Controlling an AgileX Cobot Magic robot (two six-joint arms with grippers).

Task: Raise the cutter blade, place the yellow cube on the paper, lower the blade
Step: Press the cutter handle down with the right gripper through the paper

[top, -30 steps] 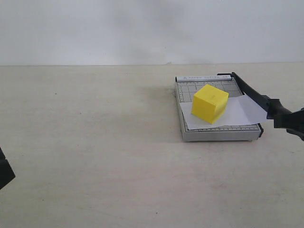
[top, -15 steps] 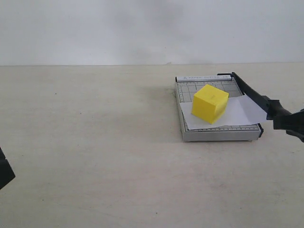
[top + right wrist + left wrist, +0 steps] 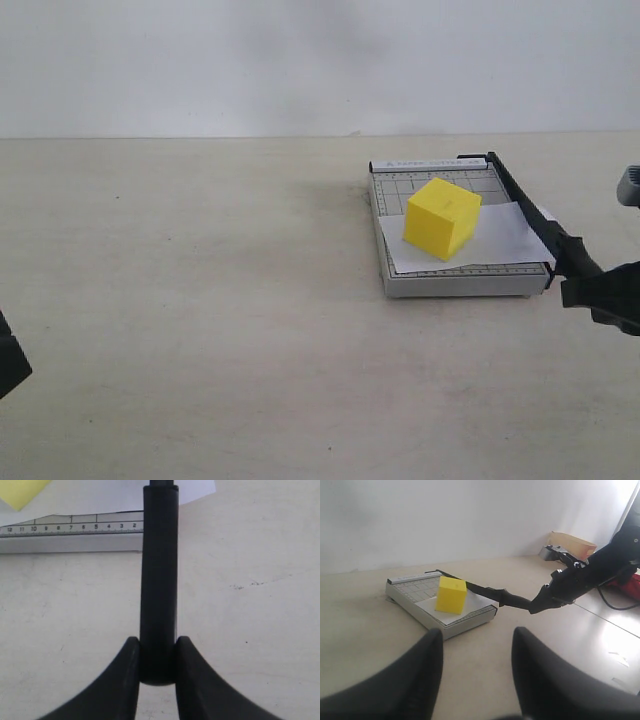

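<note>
Right claw [image 3: 157, 649] grips cutter blade [image 3: 159, 555], lengthwise along board [image 3: 440, 285] edge

A pale beige table [image 3: 200, 330] fills the lower two thirds of the exterior view and meets a white wall [image 3: 300, 60] along a level line in the upper third. Its top is matt, with faint scuffs and specks. A grey gridded board [image 3: 460, 283] lies flat on it, right of centre in the frame, closer to the wall than to the bottom edge. A faint dark smudge marks the tabletop just left of the board.
</note>
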